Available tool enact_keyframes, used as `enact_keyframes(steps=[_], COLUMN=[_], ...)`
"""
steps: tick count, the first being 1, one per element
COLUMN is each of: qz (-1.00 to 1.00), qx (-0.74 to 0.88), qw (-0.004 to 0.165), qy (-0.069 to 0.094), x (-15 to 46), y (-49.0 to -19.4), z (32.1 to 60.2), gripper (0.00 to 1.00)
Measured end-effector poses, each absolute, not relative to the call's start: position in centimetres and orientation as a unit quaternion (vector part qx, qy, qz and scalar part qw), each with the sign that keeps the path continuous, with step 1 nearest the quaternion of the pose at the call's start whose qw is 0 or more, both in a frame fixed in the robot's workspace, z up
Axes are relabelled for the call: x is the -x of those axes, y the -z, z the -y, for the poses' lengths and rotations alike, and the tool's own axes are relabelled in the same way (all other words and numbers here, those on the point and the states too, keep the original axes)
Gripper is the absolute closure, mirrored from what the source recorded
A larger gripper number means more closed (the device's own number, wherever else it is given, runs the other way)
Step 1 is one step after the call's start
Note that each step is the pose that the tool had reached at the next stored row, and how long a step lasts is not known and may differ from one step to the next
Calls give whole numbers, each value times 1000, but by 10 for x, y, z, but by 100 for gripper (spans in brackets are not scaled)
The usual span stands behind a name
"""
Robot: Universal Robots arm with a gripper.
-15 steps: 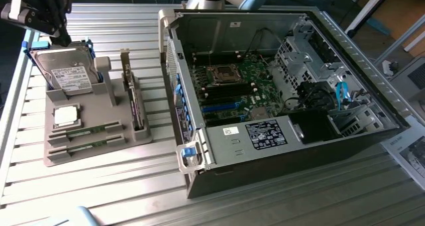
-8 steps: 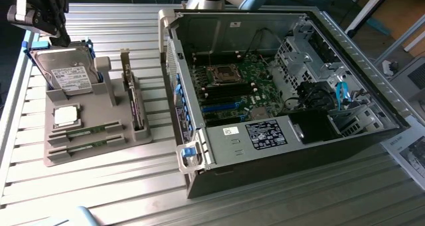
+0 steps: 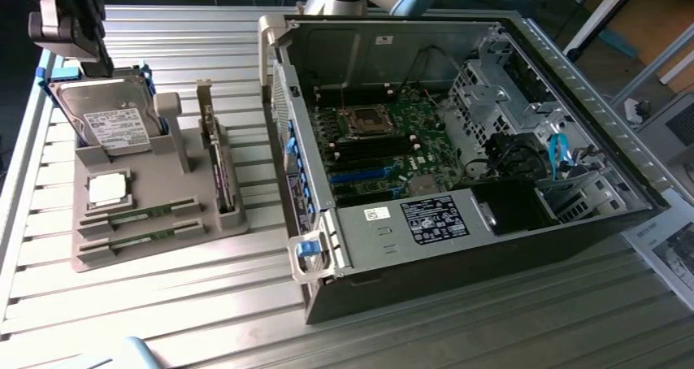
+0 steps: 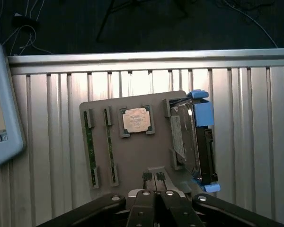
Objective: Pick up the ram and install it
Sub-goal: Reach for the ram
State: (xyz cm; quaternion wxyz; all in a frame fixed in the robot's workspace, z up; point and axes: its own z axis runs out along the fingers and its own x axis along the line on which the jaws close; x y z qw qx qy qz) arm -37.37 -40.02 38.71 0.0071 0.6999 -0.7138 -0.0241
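Gripper [image 4: 155, 178]: in the upper left of the exterior frame, above the hard drive end of the tray.
Fingers [image 4: 168, 201]: pressed together, with nothing between them.
Ram: 2 green sticks stand on edge in parallel slots at the lower left of the exterior frame. They are the upper ram stick [image 3: 141, 216] and the lower ram stick [image 3: 141, 240], both well apart from the gripper.
Tray [image 3: 162, 186]: a grey holder on the counter [image 3: 162, 320], left of the computer case.
Hard drive [image 3: 109, 121]: upright in a blue bracket at the tray's far end.
Processor [image 3: 106, 188]: a square silver chip between the hard drive and the ram sticks.
Expansion card [image 3: 223, 170]: on edge along the tray's right side.
Computer case [image 3: 564, 68]: on its side and open, right of centre, with the motherboard [image 3: 379, 141] exposed.
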Motion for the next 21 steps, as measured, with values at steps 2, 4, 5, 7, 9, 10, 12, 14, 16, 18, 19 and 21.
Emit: enact_keyframes(steps=[2,4,5,7,9,10,12,14,16,18,19,21], qz=[713,713,713,713,713,713,713,713,712,709,707,705], qx=[-701,-701,-701,-701,-701,-701,-701,-701,-702,-705,-707,-708], qw=[7,7,7,7,7,7,7,7,7,7,7,7], qy=[24,24,24,24,24,24,24,24,24,24,24,24], x=[374,374,374,374,374,374,374,374,374,374,374,373], y=[-387,-387,-387,-387,-387,-387,-387,-387,-387,-387,-387,-387], z=[400,400,400,400,400,400,400,400,400,400,400,400], gripper=[90,90,90,90,90,90,90,90,90,90,90,90])
